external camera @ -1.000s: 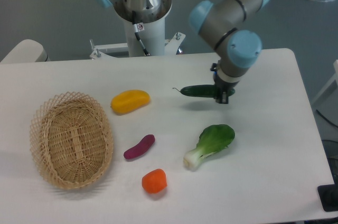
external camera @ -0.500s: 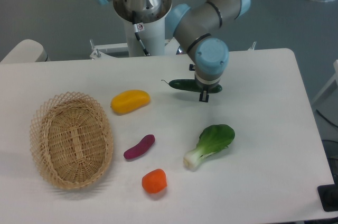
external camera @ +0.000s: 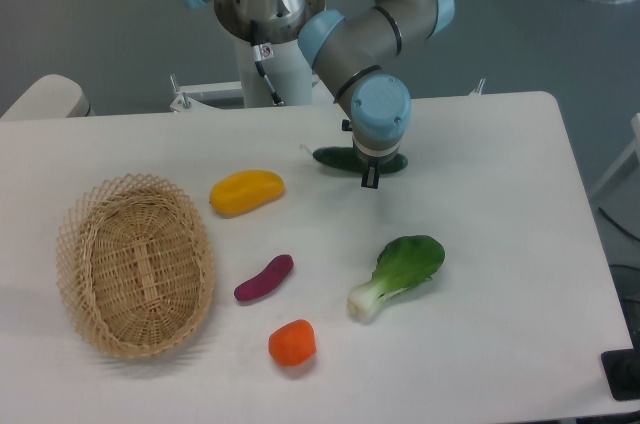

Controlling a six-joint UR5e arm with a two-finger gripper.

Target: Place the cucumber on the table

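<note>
The dark green cucumber (external camera: 334,157) lies between my gripper's opening fingers, its thin stem pointing left, low at the back middle of the white table (external camera: 500,244). The gripper points down and is opening around the cucumber near its right half. I cannot tell whether the cucumber touches the tabletop. The gripper's body hides part of the cucumber.
A woven basket (external camera: 135,264) stands at the left. A yellow pepper-like piece (external camera: 246,191), a small purple eggplant (external camera: 264,278), an orange piece (external camera: 292,342) and a bok choy (external camera: 398,272) lie on the table in front of the gripper. The arm's base column (external camera: 268,44) rises behind.
My gripper has carried the cucumber to the left and a little toward the back of the table. The other objects have not moved.
</note>
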